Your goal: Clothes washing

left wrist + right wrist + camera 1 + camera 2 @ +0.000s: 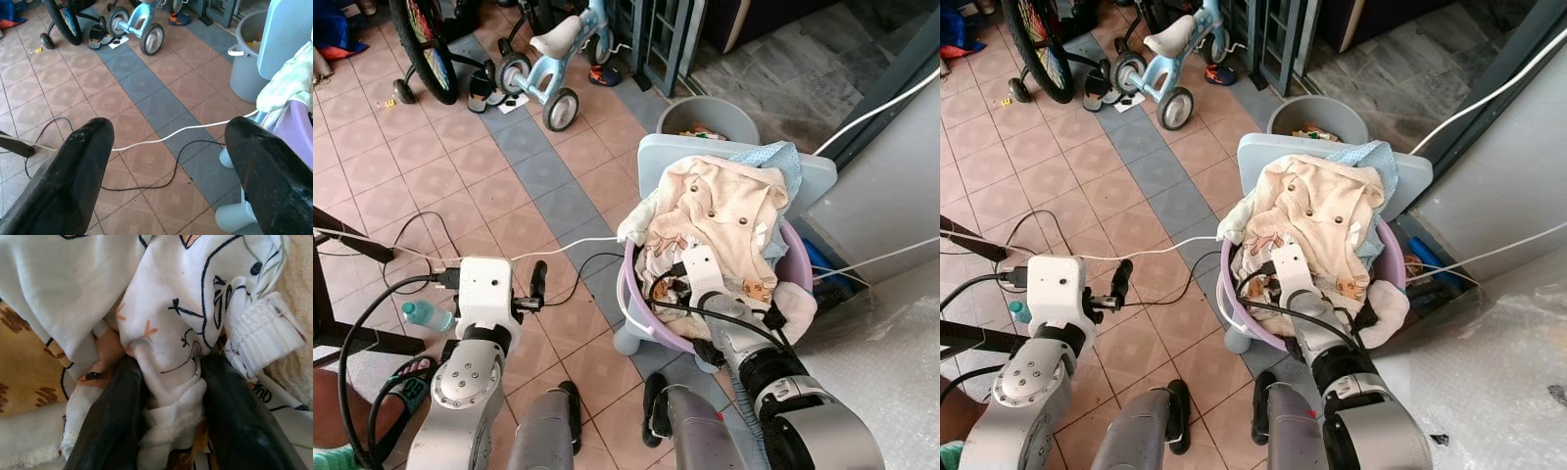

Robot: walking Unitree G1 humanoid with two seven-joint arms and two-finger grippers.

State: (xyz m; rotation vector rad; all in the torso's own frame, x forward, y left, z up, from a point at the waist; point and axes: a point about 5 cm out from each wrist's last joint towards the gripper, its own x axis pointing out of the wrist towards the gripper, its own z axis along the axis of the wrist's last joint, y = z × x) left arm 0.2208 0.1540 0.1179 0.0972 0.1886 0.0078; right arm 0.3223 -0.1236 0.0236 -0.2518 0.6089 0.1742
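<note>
A purple basin [634, 311] heaped with clothes stands just ahead on my right. A cream buttoned garment [717, 211] lies on top, with a light blue cloth [781, 162] behind it. My right gripper [168, 401] is pushed into the near side of the pile [674, 286]. It is shut on a fold of a white garment with a black and orange print [166, 308]. My left gripper [166, 166] hangs open over the tiled floor to the left of the basin, holding nothing, and one black finger [538, 279] shows beside its white wrist.
A grey bucket [710, 117] and a pale blue panel [658, 157] stand behind the basin. White and black cables [570, 245] cross the floor. A blue tricycle [553, 64] and a bicycle wheel [421, 44] are farther off. A water bottle [426, 315] and black slippers [570, 406] lie near.
</note>
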